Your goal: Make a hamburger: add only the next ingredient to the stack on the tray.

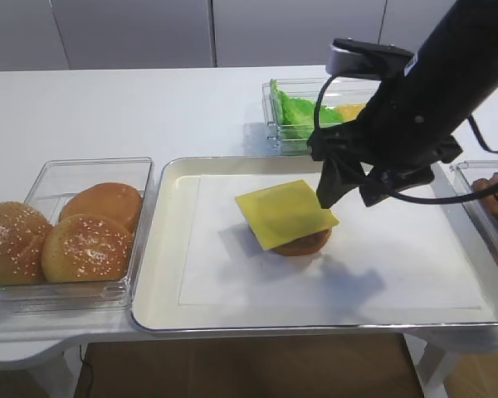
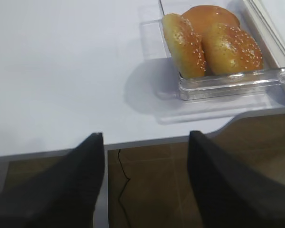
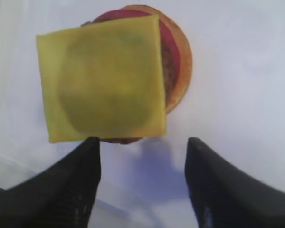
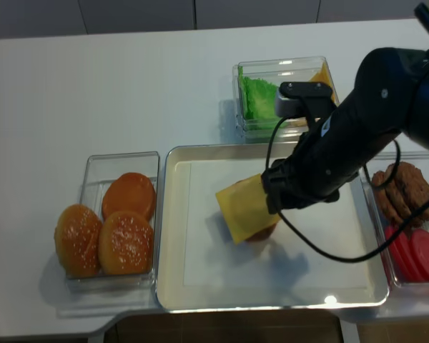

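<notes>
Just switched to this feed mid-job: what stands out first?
The yellow cheese lies skewed on the stack in the middle of the tray, overhanging on the left. The black right gripper hangs just beside it, jaws open and empty. Sesame buns sit in a clear box left of the tray.

The table is seen from the front and above in one exterior high view, at a slant, with the tray (image 1: 166, 249) central; it is seen from more steeply overhead in the other; the tray, the cheese slice (image 1: 285, 213) and the bun box (image 1: 83, 178) are shared by both. The cheese slice is viewed closely from above by the right wrist camera; the table edge and bun box are viewed at a slant by the left wrist camera.
</notes>
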`<state>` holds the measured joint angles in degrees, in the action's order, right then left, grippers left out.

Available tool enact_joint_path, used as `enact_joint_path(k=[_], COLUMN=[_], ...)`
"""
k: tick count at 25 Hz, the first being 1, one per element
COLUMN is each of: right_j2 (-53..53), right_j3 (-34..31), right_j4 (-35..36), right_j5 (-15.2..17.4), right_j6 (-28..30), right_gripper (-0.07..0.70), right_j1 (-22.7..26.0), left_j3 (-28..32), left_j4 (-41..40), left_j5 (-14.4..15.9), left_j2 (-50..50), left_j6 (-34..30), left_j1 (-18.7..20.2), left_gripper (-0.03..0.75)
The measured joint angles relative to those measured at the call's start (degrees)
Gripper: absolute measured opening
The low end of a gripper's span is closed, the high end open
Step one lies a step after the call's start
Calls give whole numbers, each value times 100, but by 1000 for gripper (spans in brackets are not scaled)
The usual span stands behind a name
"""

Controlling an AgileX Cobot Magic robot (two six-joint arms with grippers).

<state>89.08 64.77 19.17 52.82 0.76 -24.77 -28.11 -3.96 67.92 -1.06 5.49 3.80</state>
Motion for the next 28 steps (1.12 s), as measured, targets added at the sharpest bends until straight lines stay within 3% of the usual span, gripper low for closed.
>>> enact_joint_path(k=[5, 8, 13, 21, 28], right_j2=[-21, -99, -346, -1095, -2509], right_j3=[563, 704, 704, 595, -159], right_j4=[-1418, -1959, -1844, -1507, -1507], right_j5=[846, 1137, 1329, 1678, 1773], right_j6=[-718, -822, -791, -365, -305], right_gripper=[385, 382, 380, 379, 379], right_j1=[0, 42, 656, 2170, 2299], left_j3=[0, 0, 0, 0, 0], left_j4=[0, 0, 0, 0, 0], left_j5=[0, 0, 0, 0, 0], left_j2=[0, 0, 0, 0, 0], left_j6=[0, 0, 0, 0, 0], left_j1=[0, 0, 0, 0, 0], left_gripper=[415, 415, 415, 415, 415])
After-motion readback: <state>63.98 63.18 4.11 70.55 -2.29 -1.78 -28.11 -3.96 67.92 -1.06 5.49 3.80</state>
